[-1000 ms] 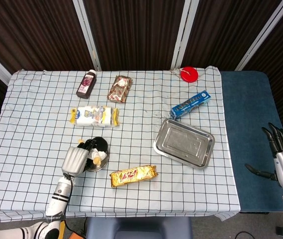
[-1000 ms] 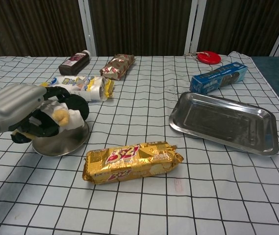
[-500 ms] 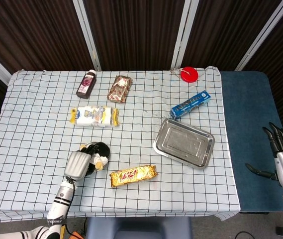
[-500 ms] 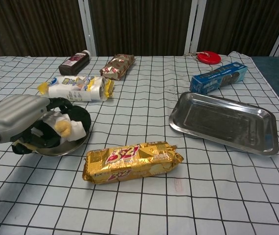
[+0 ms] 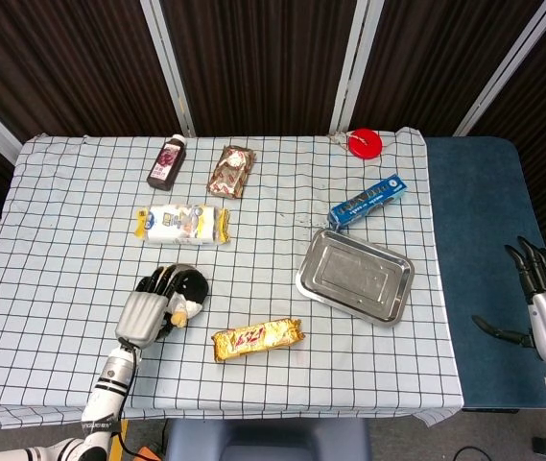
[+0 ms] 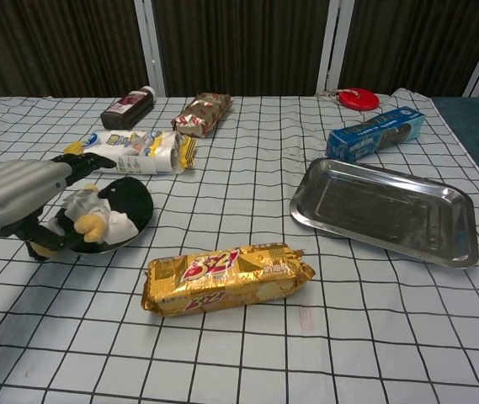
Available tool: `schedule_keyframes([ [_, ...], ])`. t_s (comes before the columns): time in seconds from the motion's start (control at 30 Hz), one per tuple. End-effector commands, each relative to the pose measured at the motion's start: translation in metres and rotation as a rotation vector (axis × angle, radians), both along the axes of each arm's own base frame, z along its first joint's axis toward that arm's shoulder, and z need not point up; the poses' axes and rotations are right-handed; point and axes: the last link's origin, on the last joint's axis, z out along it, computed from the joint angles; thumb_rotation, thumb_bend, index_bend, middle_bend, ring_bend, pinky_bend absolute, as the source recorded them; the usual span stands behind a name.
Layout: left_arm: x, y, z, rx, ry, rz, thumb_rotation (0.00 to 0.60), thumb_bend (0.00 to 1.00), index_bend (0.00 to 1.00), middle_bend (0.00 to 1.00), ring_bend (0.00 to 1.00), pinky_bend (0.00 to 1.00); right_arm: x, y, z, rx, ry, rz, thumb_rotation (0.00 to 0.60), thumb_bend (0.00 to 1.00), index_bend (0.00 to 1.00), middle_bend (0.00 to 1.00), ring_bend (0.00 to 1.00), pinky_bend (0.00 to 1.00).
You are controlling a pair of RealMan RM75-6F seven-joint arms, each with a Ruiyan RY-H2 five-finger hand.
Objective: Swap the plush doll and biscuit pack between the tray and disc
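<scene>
Two hands in view. Left hand (image 6: pixel 16 195) at table's 7 o'clock, fingers stretched out flat over the plush doll (image 6: pixel 109 212), clear of its top; whether it actually grips, cannot tell. Doll lies on the disc (image 6: pixel 113 246), mostly hiding it. Biscuit pack (image 5: pixel 257 338), gold wrapper, flat on the checked tablecloth (image 5: pixel 52 240) at 4 o'clock from the doll, near but apart. Tray (image 5: pixel 311 279) bare, at 2 o'clock from the pack, well apart from the doll. Right hand (image 5: pixel 544 298) off the table at 3 o'clock, fingers spread, holding nothing. Blue box (image 5: pixel 368 201) just beyond the tray at 12 o'clock.
</scene>
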Motion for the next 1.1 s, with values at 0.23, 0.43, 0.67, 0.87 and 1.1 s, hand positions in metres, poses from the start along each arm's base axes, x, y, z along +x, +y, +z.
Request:
schedule_keyframes([
  [0.23,-0.02,-0.011,0.05,0.092,0.064,0.015,0.6,0.44,0.03,0.05,0.01,0.16,0.0,-0.001,-0.005,0.034,0.022,0.001,0.6,0.06,0.0,0.0,0.0,0.0],
  [0.43,-0.057,-0.034,0.084,0.113,0.098,0.061,0.6,0.44,0.05,0.07,0.03,0.15,0.008,-0.009,-0.018,0.103,0.043,0.04,0.6,0.06,0.0,0.0,0.0,0.0],
  [0.67,-0.086,-0.06,0.098,0.089,0.123,0.114,0.6,0.44,0.05,0.08,0.03,0.15,0.04,-0.034,-0.048,0.342,0.007,0.109,0.6,0.06,0.01,0.0,0.0,0.03],
  [0.87,-0.103,-0.073,0.119,0.168,0.139,0.154,0.6,0.43,0.06,0.08,0.03,0.15,0.081,-0.062,-0.076,0.541,0.029,0.147,0.6,0.06,0.01,0.0,0.01,0.04],
  [1.1,-0.114,-0.088,0.13,0.203,0.136,0.179,0.6,0.43,0.07,0.09,0.03,0.15,0.131,-0.076,-0.118,0.735,0.041,0.216,0.6,0.06,0.09,0.0,0.03,0.04],
])
